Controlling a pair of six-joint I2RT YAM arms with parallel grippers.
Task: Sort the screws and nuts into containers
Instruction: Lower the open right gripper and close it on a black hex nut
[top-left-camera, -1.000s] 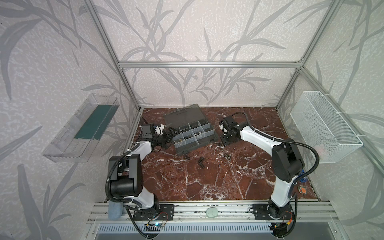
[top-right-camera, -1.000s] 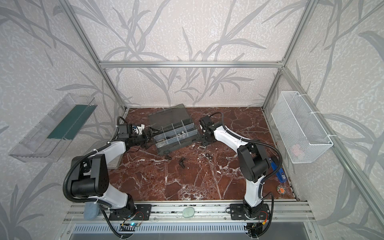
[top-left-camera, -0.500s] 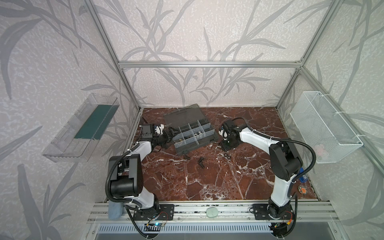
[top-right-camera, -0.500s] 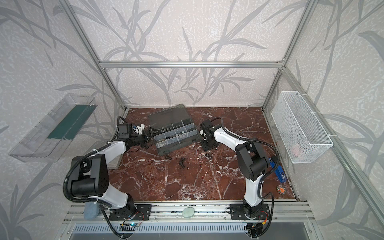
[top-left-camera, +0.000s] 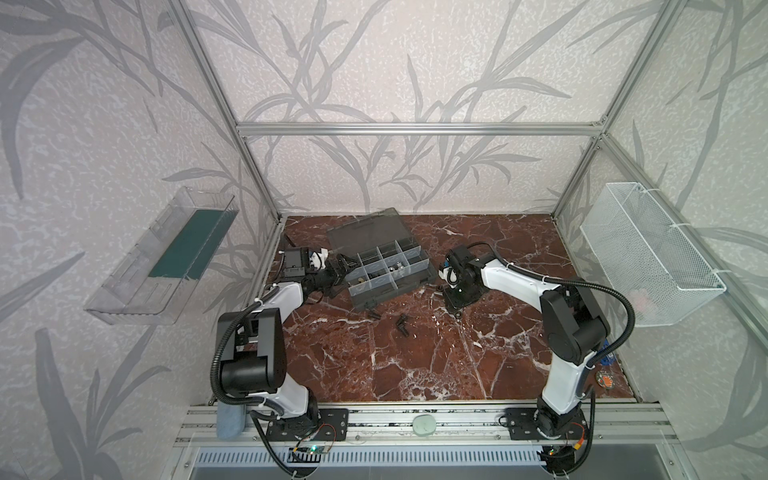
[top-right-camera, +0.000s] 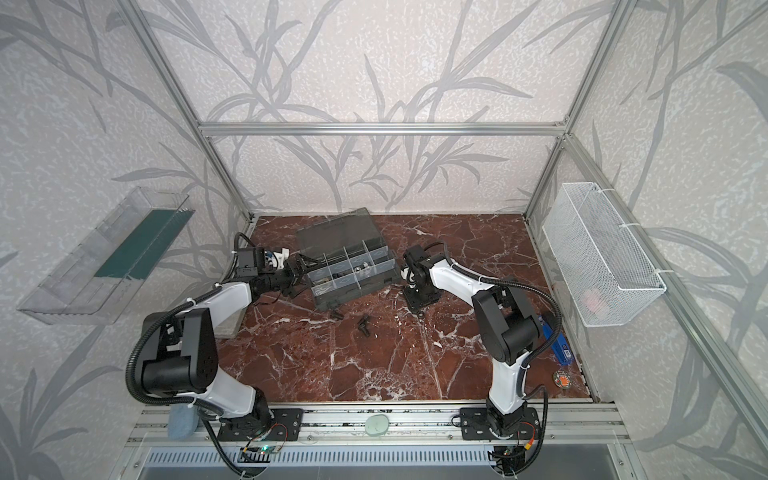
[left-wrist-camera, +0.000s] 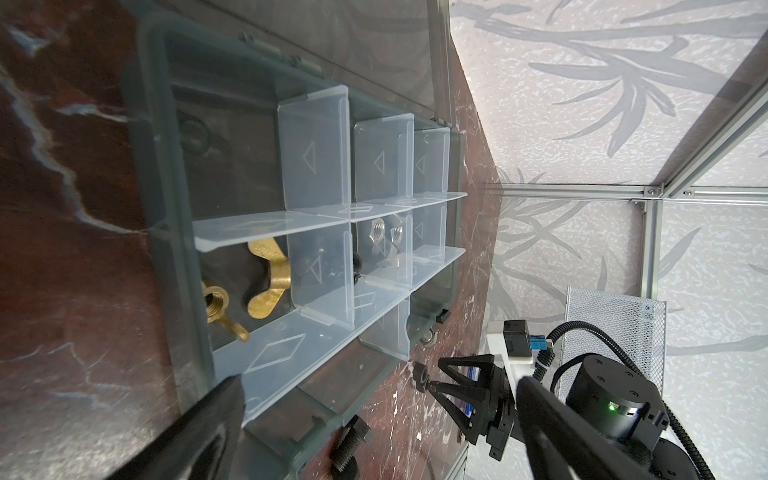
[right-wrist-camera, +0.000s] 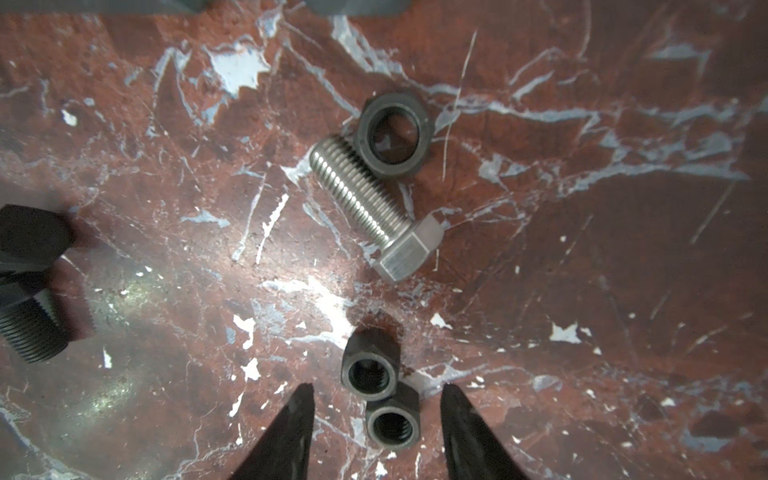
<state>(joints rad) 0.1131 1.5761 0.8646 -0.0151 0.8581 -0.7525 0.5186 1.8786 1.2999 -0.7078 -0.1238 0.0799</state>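
Nuts (right-wrist-camera: 369, 374) lie untouched inside the half-spread right pincer (right-wrist-camera: 376, 388); left pincer (left-wrist-camera: 374, 388) gapes wide.

Red marble tabletop (top-left-camera: 415, 365): open grey organizer case (top-left-camera: 388, 293) back-left, black screws (top-left-camera: 402, 330) just in front, silver screw (right-wrist-camera: 374, 208) and black nuts (right-wrist-camera: 368, 372) loose nearby.

In the right wrist view, a black bolt (right-wrist-camera: 31, 299) runs off the picture's edge, and only a sliver of the organizer case (right-wrist-camera: 353, 5) shows. In a top view, the loose fasteners (top-left-camera: 402, 325) are too small to tell by kind.
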